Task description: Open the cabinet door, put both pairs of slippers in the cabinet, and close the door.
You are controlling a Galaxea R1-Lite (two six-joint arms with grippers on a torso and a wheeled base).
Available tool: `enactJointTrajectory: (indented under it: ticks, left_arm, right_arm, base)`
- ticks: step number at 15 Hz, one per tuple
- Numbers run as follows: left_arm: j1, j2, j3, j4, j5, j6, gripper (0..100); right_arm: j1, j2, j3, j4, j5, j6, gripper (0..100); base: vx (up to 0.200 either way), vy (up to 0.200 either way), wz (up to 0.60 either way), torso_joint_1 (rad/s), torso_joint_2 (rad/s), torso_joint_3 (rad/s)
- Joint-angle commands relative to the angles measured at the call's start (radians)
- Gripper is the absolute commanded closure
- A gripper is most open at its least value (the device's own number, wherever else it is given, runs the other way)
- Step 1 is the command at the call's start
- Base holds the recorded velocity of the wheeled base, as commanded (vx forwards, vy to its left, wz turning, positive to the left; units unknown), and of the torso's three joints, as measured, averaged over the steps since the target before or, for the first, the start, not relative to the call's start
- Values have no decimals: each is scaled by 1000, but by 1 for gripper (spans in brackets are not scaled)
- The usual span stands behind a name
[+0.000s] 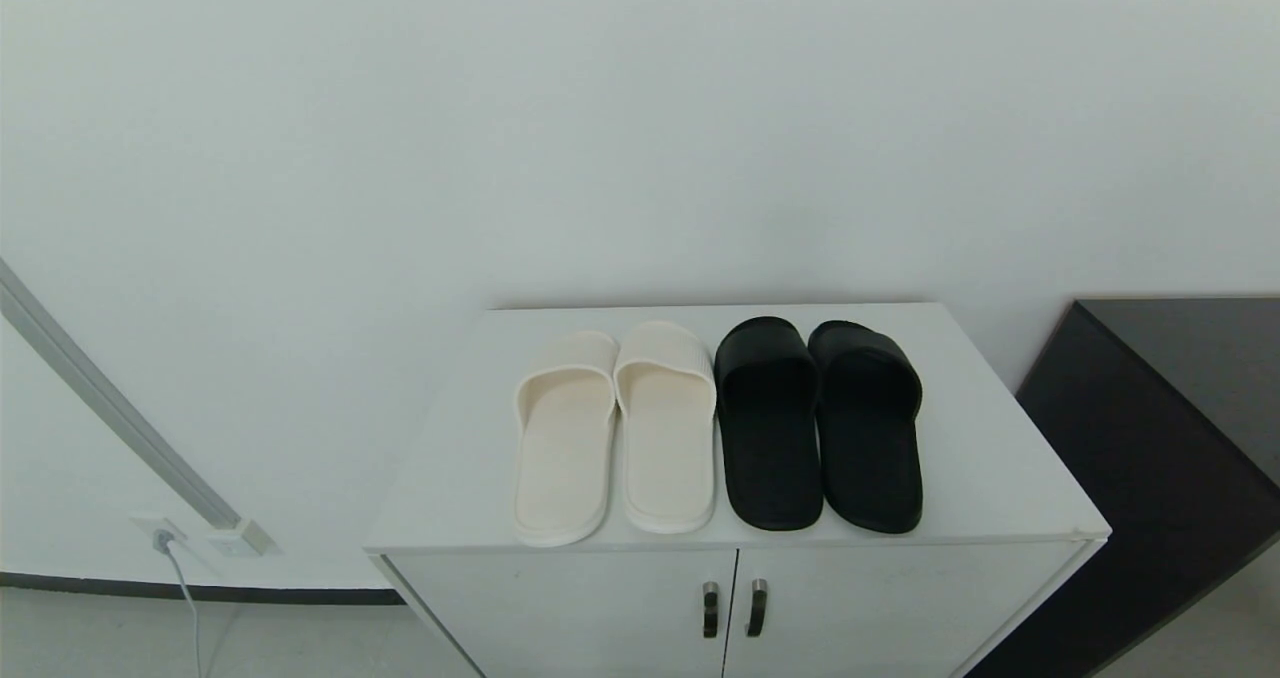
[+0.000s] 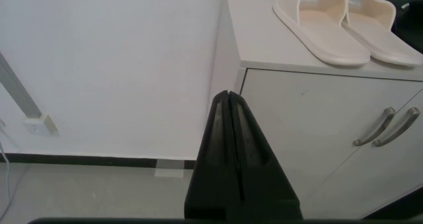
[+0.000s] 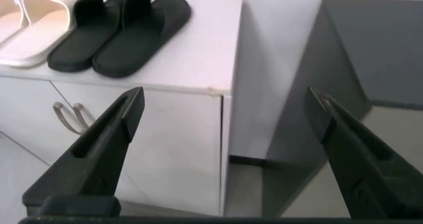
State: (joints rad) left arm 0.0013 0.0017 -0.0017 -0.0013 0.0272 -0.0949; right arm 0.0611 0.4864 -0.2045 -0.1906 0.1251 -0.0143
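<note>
Lying side by side on top of the white cabinet (image 1: pixel 460 458), a cream pair of slippers (image 1: pixel 612 433) and a black pair of slippers (image 1: pixel 820 423) are seen with toes turned to the wall; the cream pair is placed on the left, the black pair just beside it on the right. Both cabinet doors (image 1: pixel 580 613) are shut, and two metal handles (image 1: pixel 709 609) are set close together at the middle seam. The left hand (image 2: pixel 229 102) is held clenched on nothing, low off the cabinet's left front corner. The right hand (image 3: pixel 225 98) is held released, fingers spread wide, before the cabinet's right front corner and apart from it. A dark cabinet (image 1: pixel 1170 408) is stood to the right of the white one
</note>
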Motion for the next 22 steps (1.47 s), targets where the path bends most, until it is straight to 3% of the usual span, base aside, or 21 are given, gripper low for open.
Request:
enactJointTrajectory:
  ticks: [1, 4, 5, 6, 8, 15, 22]
  left_arm:
    - [0, 0, 0, 0, 0, 0, 100]
    - [0, 0, 0, 0, 0, 0, 100]
    - [0, 0, 0, 0, 0, 0, 100]
    - [0, 0, 0, 0, 0, 0, 100]
    - [0, 0, 0, 0, 0, 0, 100]
    - [0, 0, 0, 0, 0, 0, 100]
    - [0, 0, 0, 1, -1, 1, 100]
  right_arm:
    - [105, 406, -75, -190, 4, 27, 0]
    - [241, 595, -145, -309, -79, 106, 0]
    - [428, 640, -161, -368, -254, 129, 0]
    - [540, 658, -191, -378, -352, 157, 0]
    - [683, 690, -268, -377, -489, 178, 0]
    - [796, 959, -484, -377, -665, 204, 0]
    - [783, 1259, -656, -380, -791, 341, 0]
  base:
    - [0, 0, 0, 0, 0, 0]
    - [0, 0, 0, 0, 0, 0]
    - [0, 0, 0, 0, 0, 0]
    - [0, 0, 0, 0, 0, 0]
    - [0, 0, 0, 0, 0, 0]
    - [0, 0, 0, 0, 0, 0]
    - [0, 0, 0, 0, 0, 0]
